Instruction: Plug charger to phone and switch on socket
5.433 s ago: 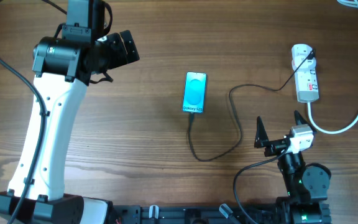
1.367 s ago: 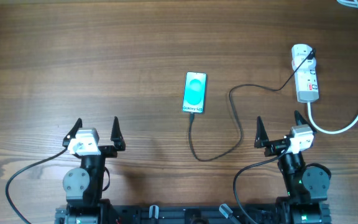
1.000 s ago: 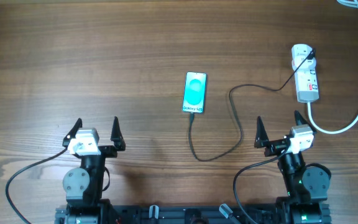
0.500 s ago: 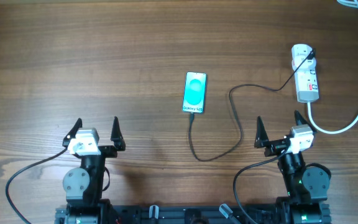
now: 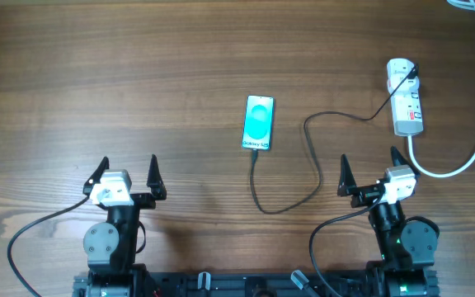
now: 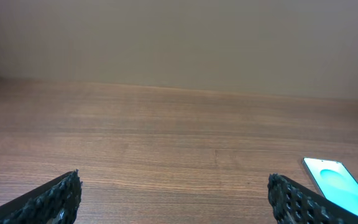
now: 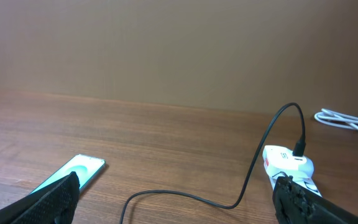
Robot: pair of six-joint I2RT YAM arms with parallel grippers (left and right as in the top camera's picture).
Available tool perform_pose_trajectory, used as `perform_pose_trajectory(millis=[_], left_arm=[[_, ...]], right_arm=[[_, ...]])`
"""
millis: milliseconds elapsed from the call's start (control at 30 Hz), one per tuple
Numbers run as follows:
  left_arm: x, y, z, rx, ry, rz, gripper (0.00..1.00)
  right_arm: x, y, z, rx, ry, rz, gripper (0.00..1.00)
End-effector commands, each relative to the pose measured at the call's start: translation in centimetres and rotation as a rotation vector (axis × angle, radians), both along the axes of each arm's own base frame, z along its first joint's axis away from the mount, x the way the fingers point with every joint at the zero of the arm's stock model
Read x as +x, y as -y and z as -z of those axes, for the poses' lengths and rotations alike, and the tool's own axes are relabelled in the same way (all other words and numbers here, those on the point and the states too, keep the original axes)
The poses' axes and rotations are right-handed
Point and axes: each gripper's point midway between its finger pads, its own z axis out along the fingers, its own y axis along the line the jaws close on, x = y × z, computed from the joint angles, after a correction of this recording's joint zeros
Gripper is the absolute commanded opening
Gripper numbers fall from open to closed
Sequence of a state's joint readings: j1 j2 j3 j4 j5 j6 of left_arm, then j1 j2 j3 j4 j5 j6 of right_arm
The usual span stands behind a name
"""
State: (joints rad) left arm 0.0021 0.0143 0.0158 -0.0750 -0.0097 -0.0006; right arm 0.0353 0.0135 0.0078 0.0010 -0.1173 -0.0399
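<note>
The phone [image 5: 259, 122] lies flat mid-table, its turquoise screen lit; it also shows at the lower right of the left wrist view [image 6: 339, 188] and lower left of the right wrist view [image 7: 72, 172]. The charger cable [image 5: 312, 169] runs from the phone's bottom edge in a loop to its black plug [image 5: 410, 73], which sits in the white socket [image 5: 405, 97] at the far right. The connector tip touches the phone's bottom edge. My left gripper [image 5: 124, 176] is open at the near left, nothing in it. My right gripper [image 5: 369, 172] is open at the near right, close to the socket [image 7: 288, 162].
A thick white cord [image 5: 456, 169] curves from the socket's grey end toward the table's right edge and up to the far right corner [image 7: 347, 121]. A plain wall [image 6: 179, 37] backs the table's far edge.
Several seconds ago the left arm reached far over the table's left side; it now rests folded at the near edge. Over the last second nothing has moved.
</note>
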Motion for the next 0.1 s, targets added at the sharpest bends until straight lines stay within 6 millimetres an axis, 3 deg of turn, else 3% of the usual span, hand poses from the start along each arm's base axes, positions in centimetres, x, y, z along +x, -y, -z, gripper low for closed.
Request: perform_pose_trajectory(millis=[0,67], left_arm=[[-0.01,-0.03,0.21,0.019,0.002,0.003,1.0],[-0.01,-0.03,0.21,0.019,0.002,0.003,1.0]], right_arm=[[0.01,0.39,-0.2,-0.012,0.013,0.02,1.0],[0.01,0.38,-0.2,-0.012,0.013,0.019,1.0]])
